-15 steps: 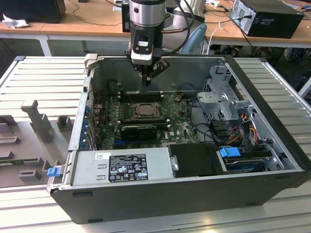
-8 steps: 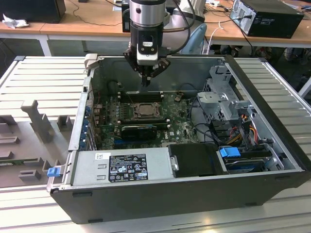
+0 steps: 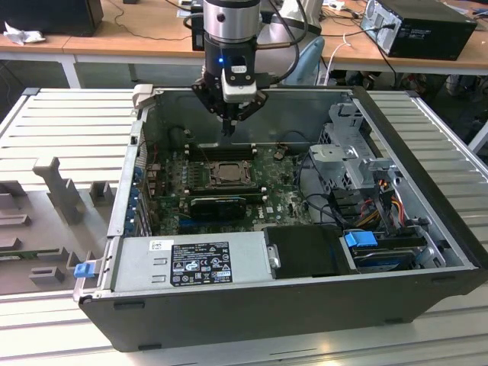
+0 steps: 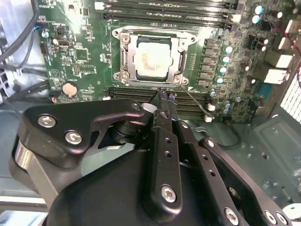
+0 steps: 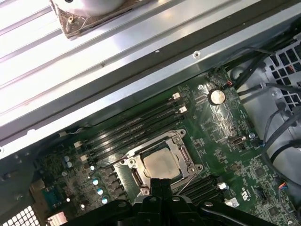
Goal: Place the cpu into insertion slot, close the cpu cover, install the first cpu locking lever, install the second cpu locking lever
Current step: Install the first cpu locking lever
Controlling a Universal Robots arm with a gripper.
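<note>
The cpu [image 4: 150, 56] lies flat in the insertion slot [image 4: 123, 75] on the green motherboard, its pale metal top showing through the window of the cpu cover [image 4: 176, 57], which lies down over it. One thin wire locking lever [image 4: 194, 102] sticks out loose from the socket's corner. My gripper [image 4: 164, 96] hangs well above the socket area, fingers pressed together with nothing between them. In the exterior view the gripper [image 3: 227, 131] hovers over the far side of the cpu [image 3: 227, 174]. The first wrist view has the cpu [image 5: 162, 165] right off the fingertips [image 5: 160, 184].
The open computer case [image 3: 252, 313] surrounds the board. A power supply box [image 3: 194, 263] sits along the near wall. Drive cages and cables [image 3: 358, 175] fill the exterior view's right. A coin battery [image 4: 69, 88] and black memory slots [image 5: 136, 127] flank the socket.
</note>
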